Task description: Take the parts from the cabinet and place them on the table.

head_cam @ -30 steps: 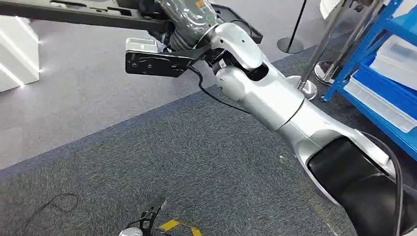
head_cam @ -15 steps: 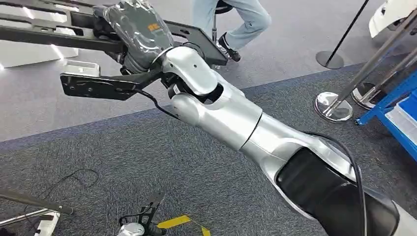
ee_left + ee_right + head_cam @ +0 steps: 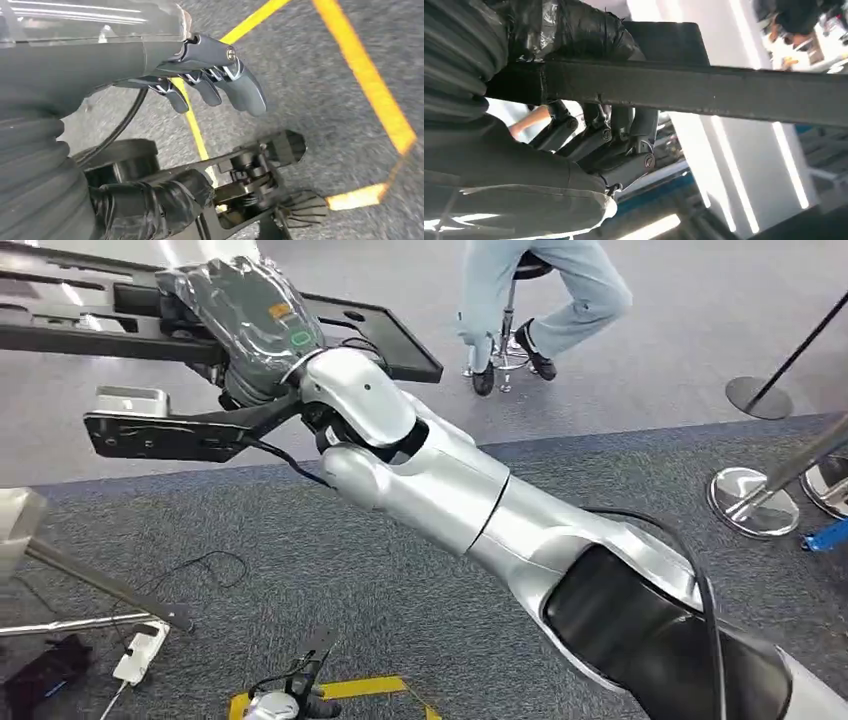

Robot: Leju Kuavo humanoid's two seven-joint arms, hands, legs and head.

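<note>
Above carpet, right hand (image 3: 245, 325) grips black part (image 3: 90, 325).

Right arm (image 3: 470, 505) silver, black at the upper section. Right hand (image 3: 255, 325) grey under clear glossy wrap with small orange and green marks, holding a flat black part (image 3: 370, 330). Carpet (image 3: 330, 580) below it dark speckled grey; yellow tape (image 3: 350, 688) lines. Person's trousers (image 3: 540, 280) pale blue.

Bright overhead light; wrist views blurred, perhaps motion.
</note>
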